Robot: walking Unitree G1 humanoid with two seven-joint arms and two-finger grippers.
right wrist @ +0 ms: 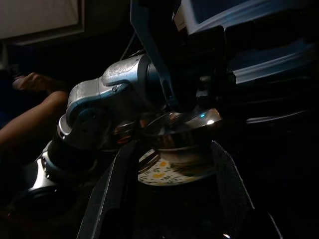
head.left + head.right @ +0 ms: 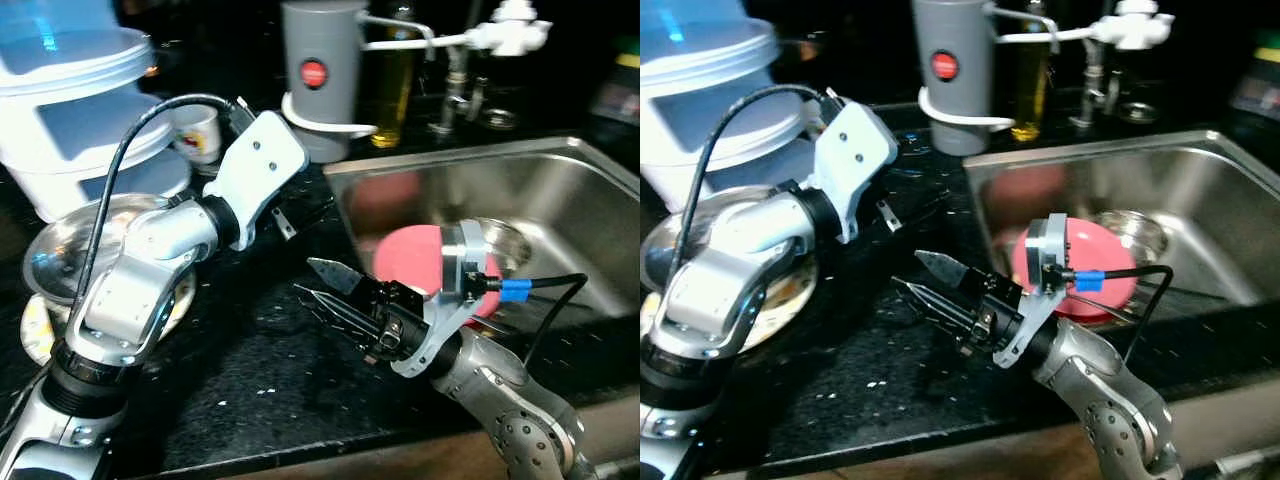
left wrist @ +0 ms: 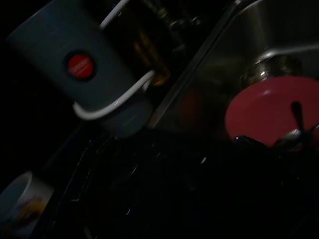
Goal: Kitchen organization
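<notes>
A stack of dishes sits at the robot's left on the black speckled countertop [image 2: 260,380]: a shiny steel bowl [image 2: 75,250] resting on a flower-patterned plate [image 2: 35,335], just in front of a tall white lidded plastic tub [image 2: 80,110]. In the right wrist view the steel bowl [image 1: 182,132] shows between that gripper's two black fingers [image 1: 112,186], but this stack is not in hand. Bowl and plate are round and lie flat, mouths up, with no long axis to speak of.

The right gripper [image 2: 325,290] hovers low over the counter, spread open and empty, pointing toward the stack but apart from it. The left gripper reaches toward the back of the counter near a small printed white cup [image 2: 195,130]; its fingers are hidden behind its white wrist housing [image 2: 262,170], so I cannot tell their state.

Beyond stand a grey cylindrical appliance with a red button [image 2: 320,75] and a bottle of yellow oil [image 2: 392,90]. In the stainless steel sink [image 2: 560,190] lies a pink round plate [image 2: 410,255].

The left forearm lies across the stack, so a right-hand reach could strike it, or push the slick bowl off its plate.
</notes>
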